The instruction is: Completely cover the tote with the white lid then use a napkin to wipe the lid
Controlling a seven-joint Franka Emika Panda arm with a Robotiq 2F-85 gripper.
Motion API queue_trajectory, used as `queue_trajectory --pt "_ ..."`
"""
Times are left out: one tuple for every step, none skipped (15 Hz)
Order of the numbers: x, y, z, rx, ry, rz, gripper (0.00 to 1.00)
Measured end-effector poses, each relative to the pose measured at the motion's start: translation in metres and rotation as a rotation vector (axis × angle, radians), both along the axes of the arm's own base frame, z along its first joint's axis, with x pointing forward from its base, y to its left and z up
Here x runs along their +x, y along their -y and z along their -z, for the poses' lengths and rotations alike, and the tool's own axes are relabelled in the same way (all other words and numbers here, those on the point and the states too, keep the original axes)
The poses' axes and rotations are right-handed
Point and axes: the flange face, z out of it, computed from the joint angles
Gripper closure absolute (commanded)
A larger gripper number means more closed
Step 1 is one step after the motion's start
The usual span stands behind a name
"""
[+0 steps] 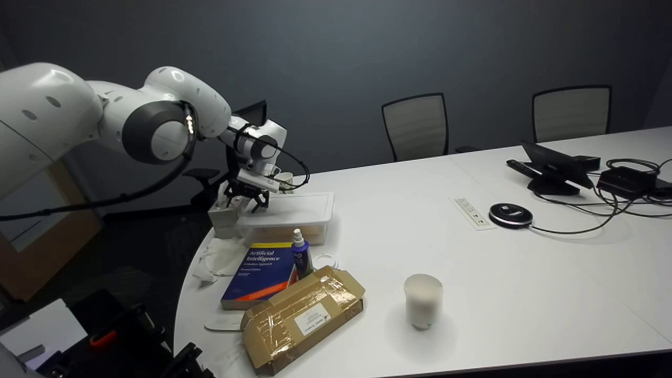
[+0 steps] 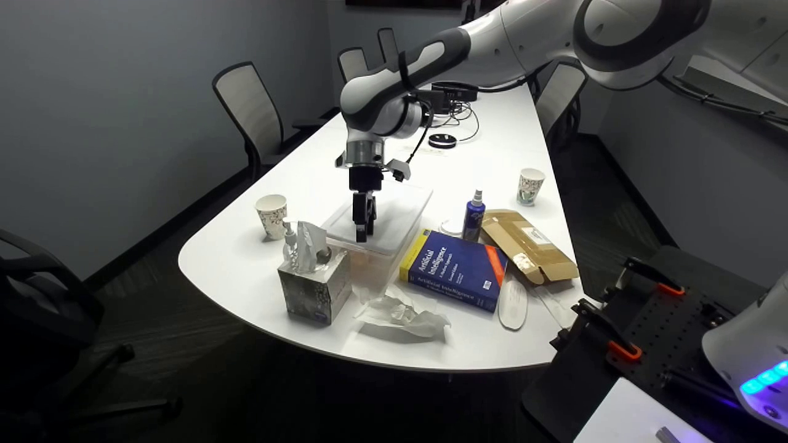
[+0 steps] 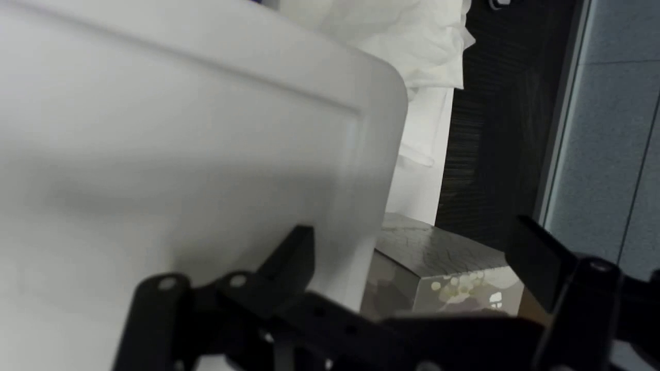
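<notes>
- Table (image 2: pixel 231 264): all task items are carried near its rounded end, which is seen toward 7 o'clock in an exterior view.
- Arm (image 2: pixel 523 43): extended inward from 2 o'clock, its far end being pointed downward.
- Tote (image 2: pixel 372 271): a shallow, whitish bin, stood on the table; the clock positions below are read about it in an exterior view.
- White lid (image 2: pixel 394 218): laid flat over the tote, whose top appears wholly covered; a snapped fit cannot be confirmed. It is judged light, fairly stiff and slippery on its smooth panel; if any adjustment is needed, hold should be taken at the rim.
- Book (image 2: pixel 455 264): laid at 4 o'clock, just beside the tote.
- Tissue box (image 2: pixel 311 292): stood between 7 and 8 o'clock, just beside the tote.
- Crumpled napkin (image 2: pixel 403 314): rested on the table between 5 and 6 o'clock; judged very light, soft and easily torn, and best pinched at a raised fold.
- Jaws: spread wide, with nothing held. In the wrist view one half is seen over the lid and the other past its edge, the tissue box showing in the gap beyond; contact with the lid cannot be told.
- Napkin tuft (image 2: pixel 311 243): stood upright from the tissue box; judged limp and nearly weightless, so that a pinch low down would be preferred to one at the tip.
</notes>
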Motion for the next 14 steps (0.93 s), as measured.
queue_trajectory --pt "0.000 -0.002 0.000 0.004 -0.004 -0.007 0.00" --pt "-0.001 -0.005 -0.001 0.010 -0.005 -0.015 0.00" --pt "-0.001 -0.008 -0.001 0.015 -0.009 -0.024 0.00" --pt "-0.001 -0.010 -0.001 0.018 -0.013 -0.029 0.00" --pt "-0.002 -0.012 -0.001 0.021 -0.017 -0.034 0.00" --pt "-0.003 -0.014 -0.001 0.023 -0.022 -0.039 0.00" --pt "-0.003 -0.016 -0.001 0.024 -0.025 -0.043 0.00" --pt "-0.003 -0.016 -0.001 0.024 -0.028 -0.046 0.00" --pt "-0.002 -0.017 -0.001 0.026 -0.028 -0.049 0.00" --pt "-0.002 -0.018 -0.001 0.029 -0.028 -0.055 0.00" --pt "-0.002 -0.019 -0.001 0.033 -0.027 -0.061 0.00" --pt "-0.002 -0.019 -0.001 0.035 -0.027 -0.063 0.00" --pt "-0.002 -0.020 -0.001 0.036 -0.027 -0.063 0.00" --pt "-0.001 -0.020 -0.001 0.037 -0.026 -0.063 0.00"
